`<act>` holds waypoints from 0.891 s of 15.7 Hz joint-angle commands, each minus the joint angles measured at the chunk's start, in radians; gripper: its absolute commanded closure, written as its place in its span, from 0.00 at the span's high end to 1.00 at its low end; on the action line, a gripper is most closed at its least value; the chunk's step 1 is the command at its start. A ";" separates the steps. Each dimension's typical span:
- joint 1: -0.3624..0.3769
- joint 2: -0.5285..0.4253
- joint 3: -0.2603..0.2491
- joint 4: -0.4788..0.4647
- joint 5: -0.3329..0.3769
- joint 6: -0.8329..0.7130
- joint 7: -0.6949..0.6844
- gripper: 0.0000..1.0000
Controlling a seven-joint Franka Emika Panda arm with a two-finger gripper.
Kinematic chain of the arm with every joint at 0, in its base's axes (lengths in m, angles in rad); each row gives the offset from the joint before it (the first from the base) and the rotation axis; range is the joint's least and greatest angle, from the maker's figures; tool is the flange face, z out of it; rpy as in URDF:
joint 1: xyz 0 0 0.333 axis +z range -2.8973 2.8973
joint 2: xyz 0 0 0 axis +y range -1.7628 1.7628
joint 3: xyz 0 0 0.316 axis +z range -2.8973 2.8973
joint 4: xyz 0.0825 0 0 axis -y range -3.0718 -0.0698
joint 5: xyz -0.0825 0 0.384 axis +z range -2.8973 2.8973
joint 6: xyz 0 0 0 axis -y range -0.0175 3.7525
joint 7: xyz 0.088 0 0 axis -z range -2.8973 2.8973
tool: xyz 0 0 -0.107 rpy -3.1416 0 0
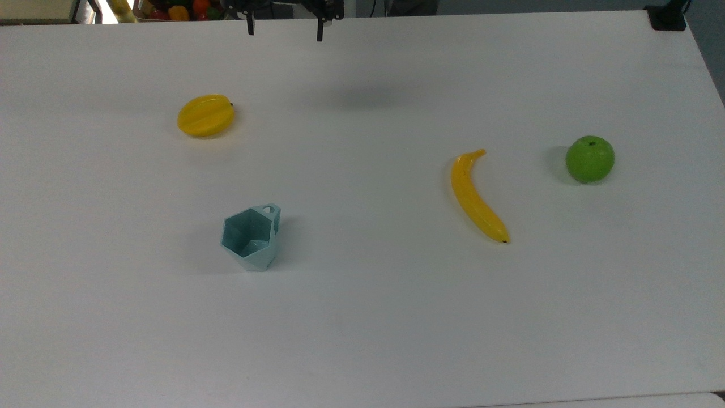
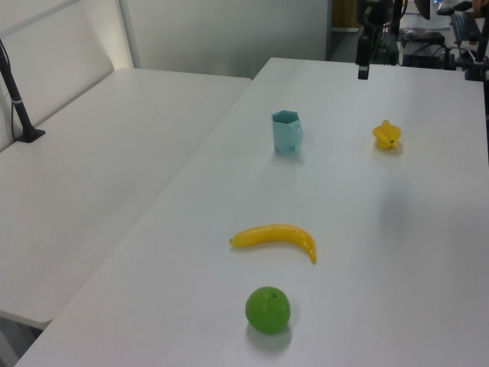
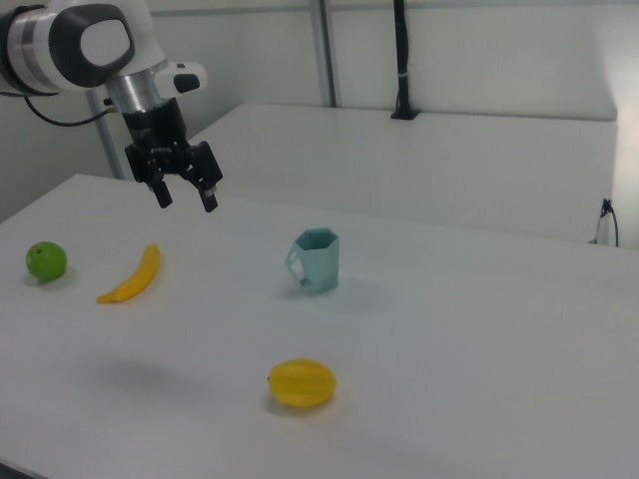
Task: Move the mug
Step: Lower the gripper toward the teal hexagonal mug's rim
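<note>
The pale teal faceted mug (image 1: 251, 237) stands upright on the white table (image 1: 362, 317), its tab handle with a round hole toward the top view's upper right. It also appears as the mug (image 2: 286, 131) in the left view and the mug (image 3: 318, 259) in the right view. My gripper (image 1: 284, 27) hangs open and empty high above the table's far edge, well away from the mug. In the right view the gripper (image 3: 187, 196) hovers up and to the left of the mug. One finger (image 2: 363, 70) shows in the left view.
A yellow starfruit (image 1: 205, 115) lies beyond the mug in the top view. A banana (image 1: 477, 198) and a green apple (image 1: 589, 158) lie toward the top view's right. A second white table (image 2: 92, 176) adjoins on the left view's left, with a black post (image 2: 18, 107).
</note>
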 commanded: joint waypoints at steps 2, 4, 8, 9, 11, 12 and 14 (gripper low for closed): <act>0.011 -0.022 -0.026 -0.025 0.009 -0.011 0.000 1.00; 0.011 -0.019 -0.026 -0.027 0.011 -0.010 0.000 1.00; 0.007 0.003 -0.026 -0.024 0.024 0.007 0.005 1.00; -0.001 0.013 -0.028 -0.025 0.053 0.039 0.032 0.98; -0.015 0.032 -0.028 -0.049 0.080 0.154 0.170 0.97; -0.015 0.044 -0.028 -0.066 0.080 0.205 0.233 0.97; -0.015 0.088 -0.028 -0.082 0.078 0.289 0.333 0.98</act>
